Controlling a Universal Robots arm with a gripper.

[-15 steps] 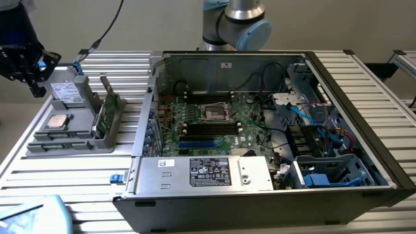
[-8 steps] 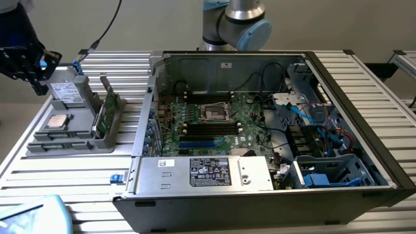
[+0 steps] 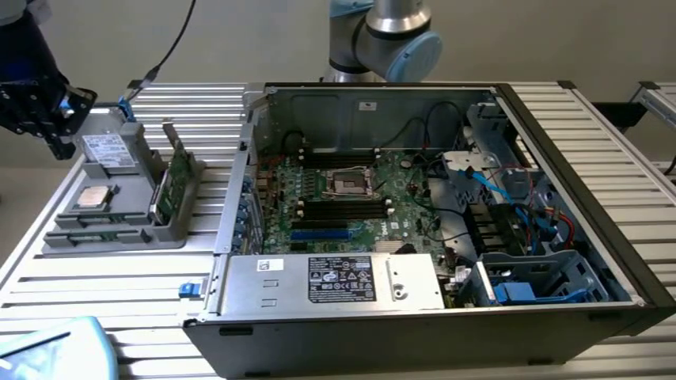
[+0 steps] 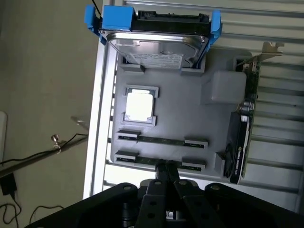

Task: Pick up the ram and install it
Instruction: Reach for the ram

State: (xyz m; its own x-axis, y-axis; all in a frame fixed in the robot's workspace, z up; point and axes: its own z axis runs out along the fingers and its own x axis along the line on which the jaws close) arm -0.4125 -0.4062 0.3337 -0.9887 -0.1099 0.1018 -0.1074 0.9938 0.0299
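Observation:
Two ram sticks stand on edge in slots at one end of the grey tray: one ram stick and a second ram stick beside it, thin and dark green. My gripper is shut with nothing between its fingers, and its tips hover over the second stick. In the exterior view the gripper hangs above the ram sticks, which lie at the tray's near end. The open computer case shows the motherboard with its long black memory slots.
The tray also holds a hard drive in a blue carrier, a square silver processor and an upright green card with a metal bracket. Cables, a power supply and drive cages crowd the case. The table is ribbed metal.

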